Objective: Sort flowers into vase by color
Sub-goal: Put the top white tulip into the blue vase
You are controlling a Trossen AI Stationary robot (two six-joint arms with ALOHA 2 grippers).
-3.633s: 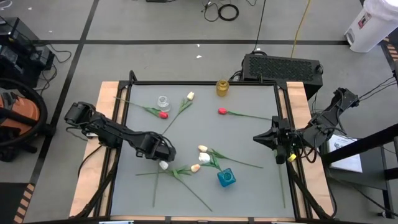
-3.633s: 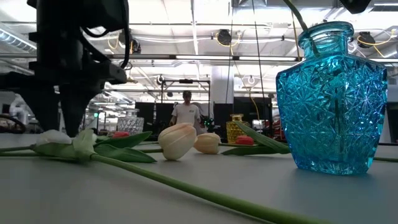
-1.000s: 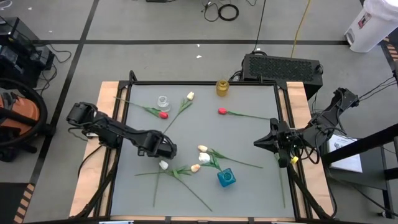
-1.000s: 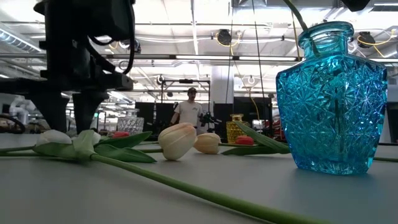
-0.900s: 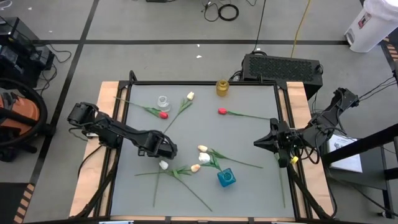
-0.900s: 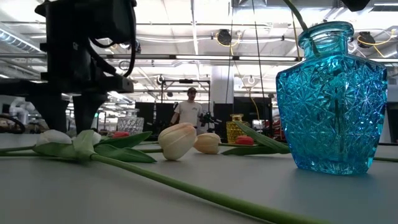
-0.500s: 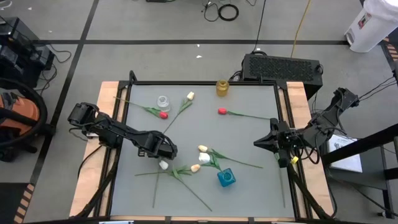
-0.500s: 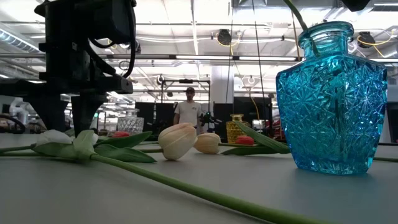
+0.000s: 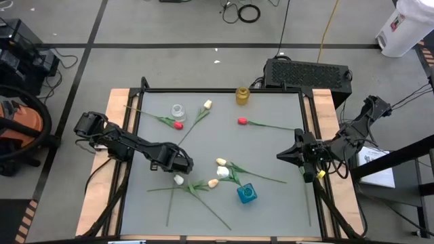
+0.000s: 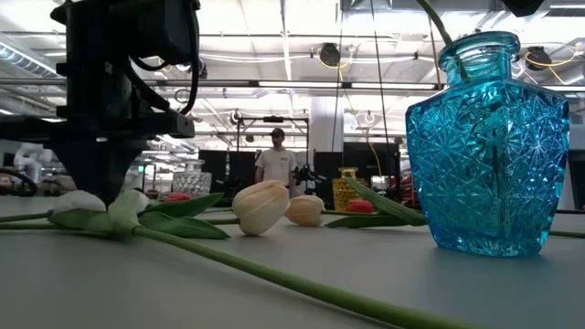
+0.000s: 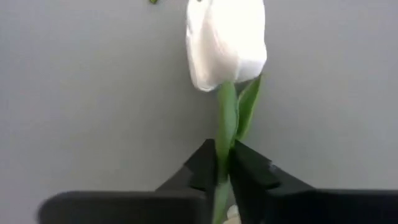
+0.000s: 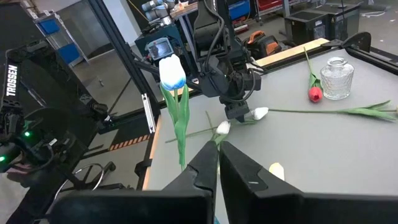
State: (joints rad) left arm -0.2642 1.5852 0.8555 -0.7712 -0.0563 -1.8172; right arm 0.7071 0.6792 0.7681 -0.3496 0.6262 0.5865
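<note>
A white tulip (image 9: 178, 179) lies on the grey table near its left middle. Its head shows large in the left wrist view (image 11: 225, 40). My left gripper (image 9: 178, 171) stands over it, pointing down, and is shut on its stem; it also shows in the low view (image 10: 103, 194). My right gripper (image 9: 279, 154) waits shut and empty above the table's right side. A blue vase (image 9: 247, 193) near the front holds one stem. A clear vase (image 9: 178, 110) and a yellow vase (image 9: 242, 95) stand at the back. Red, cream and white tulips lie scattered on the table. My left gripper pinches the white tulip's stem (image 11: 225, 134) between its two fingers, a short way below the head. The fingers (image 11: 252, 171) come from above, pointing down, and lie across the stem. The tulip lies on the table, its head (image 10: 78, 202) just past the fingertips.
Two cream tulip heads (image 10: 260, 206) (image 10: 304, 210) lie beside the held flower, with crossing stems and leaves (image 9: 196, 188). Two red tulips (image 9: 178, 125) (image 9: 241, 121) and a cream one (image 9: 207, 104) lie farther back. A person (image 10: 276, 164) stands in the room beyond the table.
My left gripper's fingers, which stood apart on either side of the white tulip's stem, have shut on it. The tulip still lies on the table where it was.
</note>
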